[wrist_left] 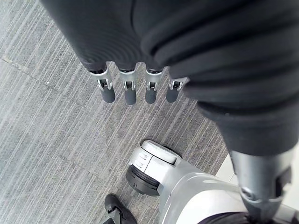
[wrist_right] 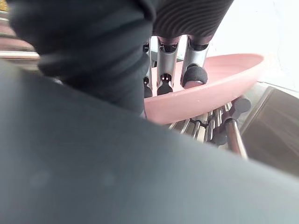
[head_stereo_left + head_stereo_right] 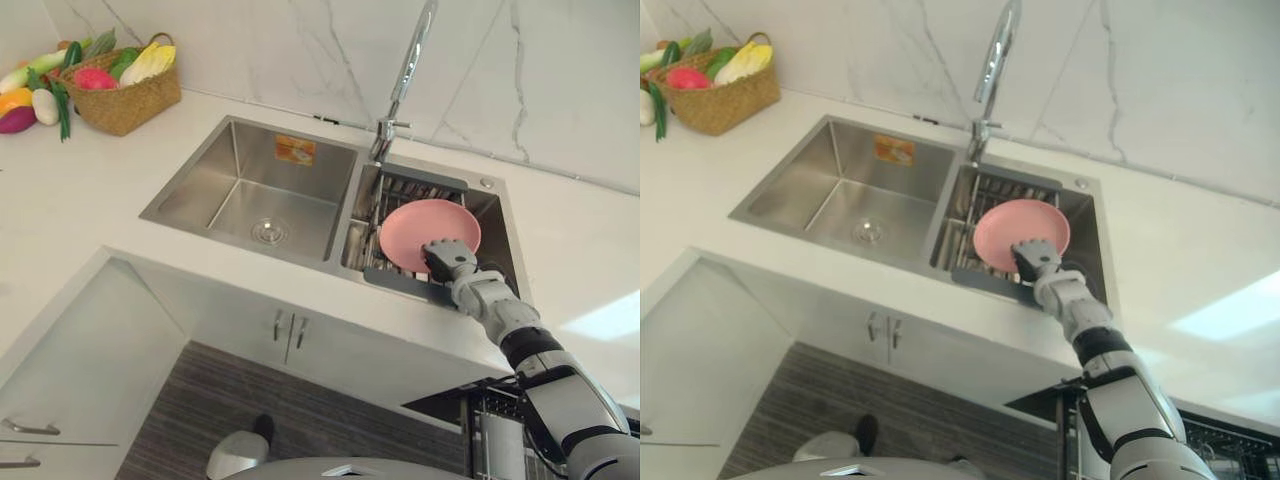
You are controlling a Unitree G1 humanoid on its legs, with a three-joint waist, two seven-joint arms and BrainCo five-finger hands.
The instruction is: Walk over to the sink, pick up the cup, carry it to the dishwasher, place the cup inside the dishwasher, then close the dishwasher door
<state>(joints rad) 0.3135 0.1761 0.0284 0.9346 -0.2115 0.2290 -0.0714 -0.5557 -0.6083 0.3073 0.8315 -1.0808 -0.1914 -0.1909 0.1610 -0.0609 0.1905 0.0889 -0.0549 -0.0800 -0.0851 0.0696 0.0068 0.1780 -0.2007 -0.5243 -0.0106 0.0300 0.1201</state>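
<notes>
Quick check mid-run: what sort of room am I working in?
A kitchen, most likely: a two-bowl steel sink with a tall faucet set in a white countertop, cabinet doors below it, and a basket of vegetables by the wall.

Pink plate [image 3: 425, 225] — silver sink [image 3: 240, 200], white wall [image 3: 560, 90] w/ grey veins, tan woven basket [image 3: 125, 105].

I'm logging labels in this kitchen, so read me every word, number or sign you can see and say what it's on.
Orange sticker on the back wall of the sink's left basin: it carries print, but too small and blurred to read.
No other words, numbers or signs can be made out.
</notes>
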